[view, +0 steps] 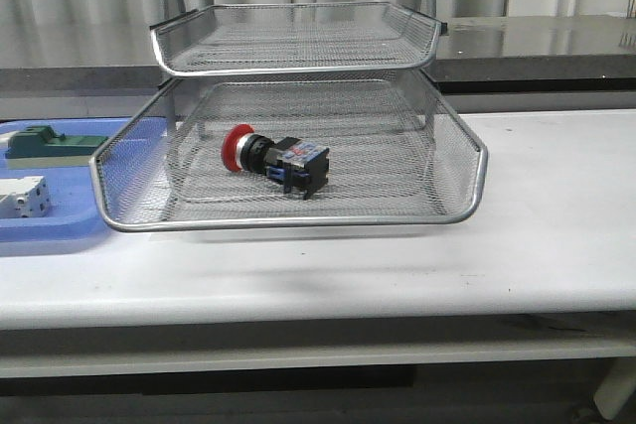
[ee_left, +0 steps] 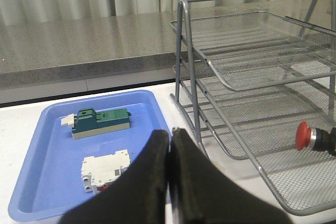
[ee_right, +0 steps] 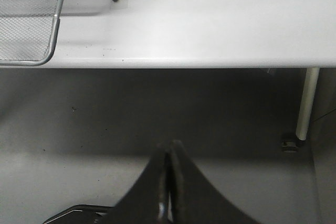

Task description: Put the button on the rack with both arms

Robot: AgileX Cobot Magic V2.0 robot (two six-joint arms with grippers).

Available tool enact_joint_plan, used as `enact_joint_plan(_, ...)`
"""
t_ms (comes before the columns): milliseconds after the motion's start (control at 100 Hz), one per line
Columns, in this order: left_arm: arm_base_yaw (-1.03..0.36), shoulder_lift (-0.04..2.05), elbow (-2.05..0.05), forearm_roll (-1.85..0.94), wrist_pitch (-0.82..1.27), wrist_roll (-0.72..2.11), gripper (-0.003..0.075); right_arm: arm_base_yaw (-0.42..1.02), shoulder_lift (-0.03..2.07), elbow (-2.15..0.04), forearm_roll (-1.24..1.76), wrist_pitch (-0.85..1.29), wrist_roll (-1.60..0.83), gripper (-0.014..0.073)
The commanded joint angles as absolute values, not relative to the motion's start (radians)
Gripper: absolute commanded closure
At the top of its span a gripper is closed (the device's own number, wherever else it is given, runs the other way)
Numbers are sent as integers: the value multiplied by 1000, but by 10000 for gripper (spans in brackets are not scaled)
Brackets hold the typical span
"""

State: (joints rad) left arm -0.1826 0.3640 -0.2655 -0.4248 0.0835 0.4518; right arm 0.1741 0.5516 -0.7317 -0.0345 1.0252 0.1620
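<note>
The button (view: 275, 159) lies on its side in the bottom tier of the rack (view: 452, 208), toward the front and a little left of the middle. Its red cap points to the robot's left and slightly away, and its black-and-blue body trails to the right and toward the front rim. So its long axis runs roughly across the tray, left to right. Nothing touches it; it rests on the mesh by itself. To my eye the placing looks done, and any coming move would only be the arms staying clear.

In the left wrist view the button's red cap (ee_left: 301, 135) sits off to one side of the left hand (ee_left: 170, 135), beyond the rack's front rim. That hand is pressed closed with nothing between its fingers. It hangs near the blue tray (ee_left: 37, 182), where the green block (ee_left: 101, 121) and the white block (ee_left: 105, 170) lie.

The right hand (ee_right: 169, 148) is closed on nothing too. It is held off the surface (ee_right: 210, 30), over the floor, with only a corner of the rack in its view. Of the two, the left hand appears nearer the button.
</note>
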Motion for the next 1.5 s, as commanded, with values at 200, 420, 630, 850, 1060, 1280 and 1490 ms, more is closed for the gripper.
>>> enact_joint_plan(200, -178, 369, -294, -436, 0, 442, 741, 173, 554, -767, -19, 961, 159, 660)
enact_joint_plan(420, -178, 369, -294, -436, 0, 442, 741, 173, 575, -767, 142, 888, 143, 660)
enact_joint_plan(630, -178, 369, -294, -436, 0, 442, 741, 175, 730, -767, 326, 876, 6, 659)
enact_joint_plan(850, -178, 369, -294, -436, 0, 442, 741, 213, 920, -767, 481, 831, -168, 650)
enact_joint_plan(1060, -178, 369, -294, -436, 0, 442, 741, 362, 1062, -767, 483, 690, -173, 650)
enact_joint_plan(1280, -178, 369, -294, -436, 0, 442, 741, 534, 1212, -767, 483, 537, -172, 650)
enact_joint_plan(1490, -178, 369, -294, -436, 0, 442, 741, 665, 1349, -769, 483, 427, -172, 650)
